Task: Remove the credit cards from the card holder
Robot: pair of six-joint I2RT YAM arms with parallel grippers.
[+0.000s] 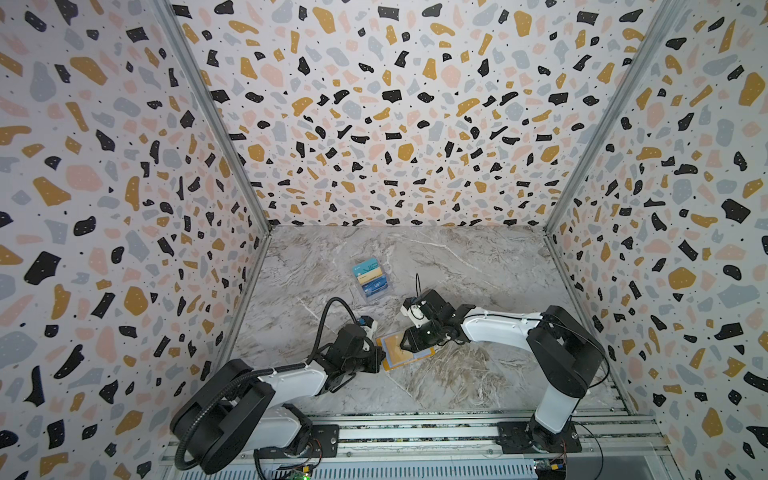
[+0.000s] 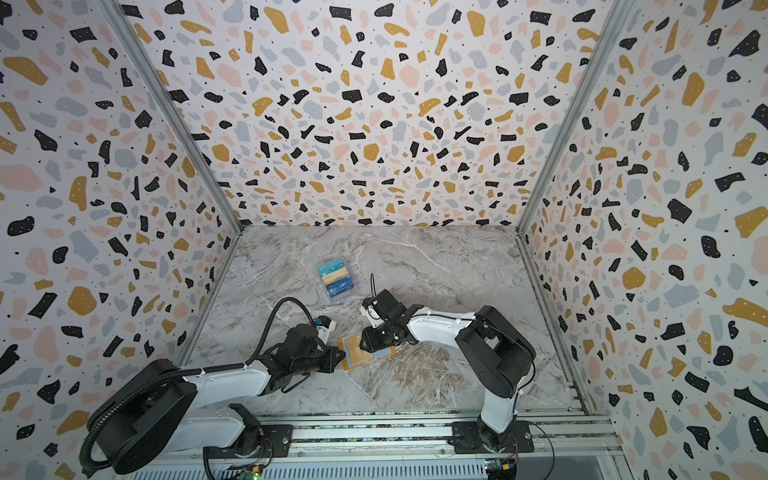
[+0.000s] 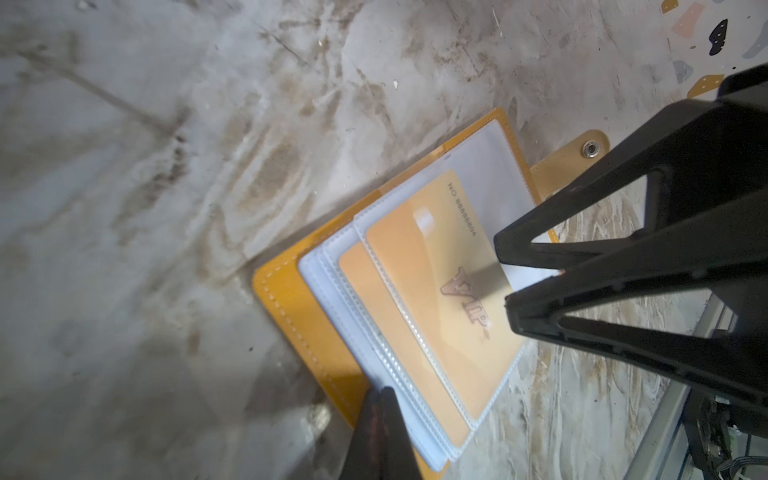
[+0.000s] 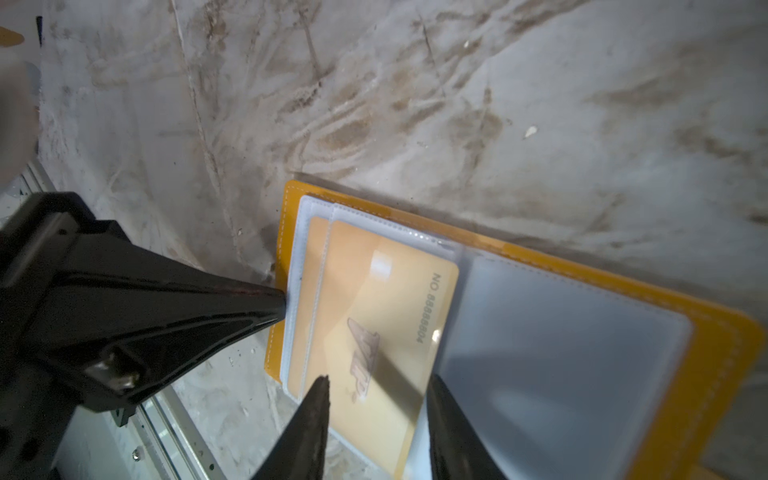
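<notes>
Here, card holder [image 3: 291,307]: lying open on the surface [image 3: 166,166].
Left hand [image 4: 282,305]: jaws together, touching holder's edge.
Right hand [image 3: 505,272]: jaws apart, hovering over holder's sleeved gold card [image 4: 374,316].
Wrist views only: showing "VIP" lettering [image 3: 467,301].

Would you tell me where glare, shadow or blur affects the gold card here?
Left wrist view: a white glare patch sits on the gold plastic VIP card, and the right tool casts a shadow across its lettering. Right wrist view: same glare and shadow. In both top views the card is too small to read.
</notes>
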